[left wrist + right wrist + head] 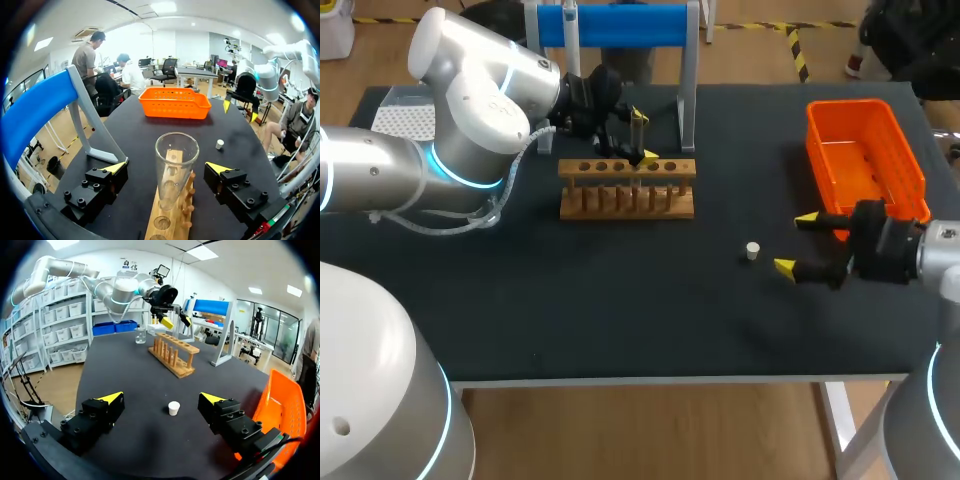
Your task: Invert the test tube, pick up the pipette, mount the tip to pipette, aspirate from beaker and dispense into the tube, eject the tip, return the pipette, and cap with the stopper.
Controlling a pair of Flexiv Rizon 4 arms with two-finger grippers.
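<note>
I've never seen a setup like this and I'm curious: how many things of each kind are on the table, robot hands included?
Robot hands: 2, left hand and right hand
Glass tube: 1
Glass beaker: 1
White stopper: 1
Wooden rack: 1
Orange basket: 1
Blue-topped stand: 1
White perforated box: 1
Total: 9

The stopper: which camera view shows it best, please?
The right wrist view: the white stopper stands on the table ahead of the right gripper, close and unobstructed. The head and left wrist views show it only as a small white dot.
</note>
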